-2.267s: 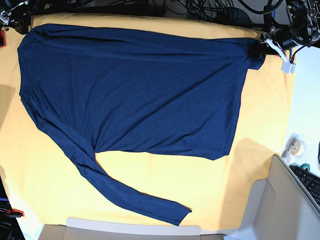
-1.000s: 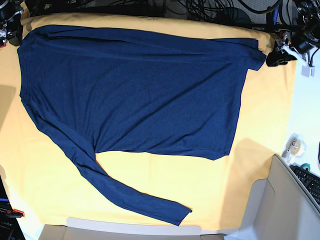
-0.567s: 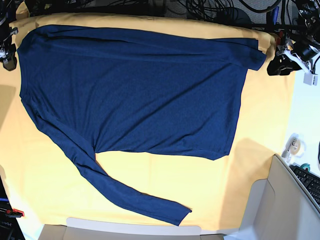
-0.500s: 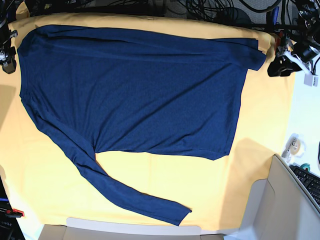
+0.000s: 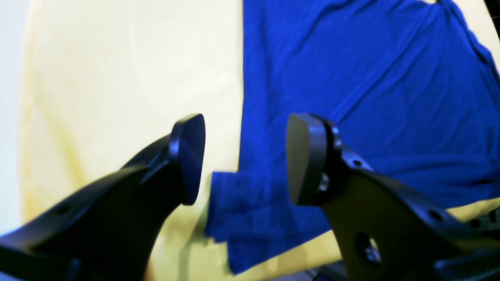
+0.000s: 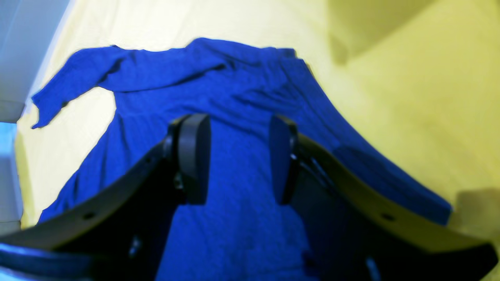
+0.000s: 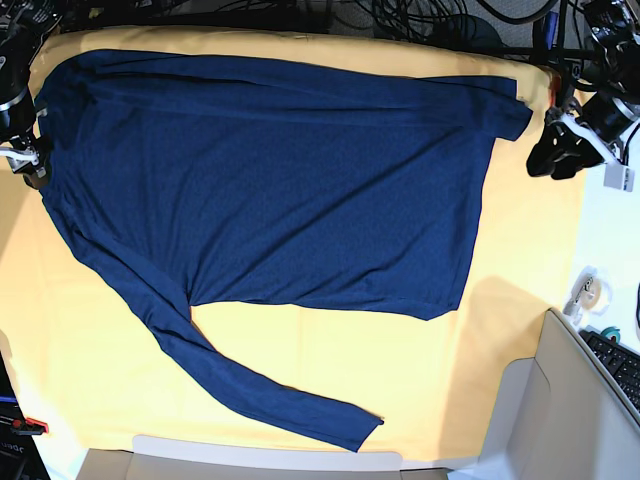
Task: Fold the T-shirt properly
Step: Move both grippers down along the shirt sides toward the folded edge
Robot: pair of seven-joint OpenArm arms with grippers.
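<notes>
The long-sleeved T-shirt (image 7: 280, 190) lies spread flat on the yellow-orange cloth (image 7: 330, 370) that covers the desk. Its far edge is already doubled over in a long fold, and one sleeve trails toward the near edge.

Change noted: over the last two seconds both arms have let go of the far corners of the garment and drawn off along its two short sides. In the base view the left end effector (image 7: 560, 150) now stands just off the right-hand corner of the fold, nearer than it was. The right end effector (image 7: 28, 158) has come down the left side and sits at the shirt's left edge.

State of the end effectors: both are spread and empty. The left wrist view shows the left end effector (image 5: 242, 160) with fingers wide apart above the folded corner, no cloth between them. The right wrist view shows the right end effector (image 6: 236, 158) parted over the shirt body, also pinching nothing.

Assessment: the first fold appears laid and released. The arms seem to be repositioning for the next grasp, and the loose sleeve is not yet dealt with.
</notes>
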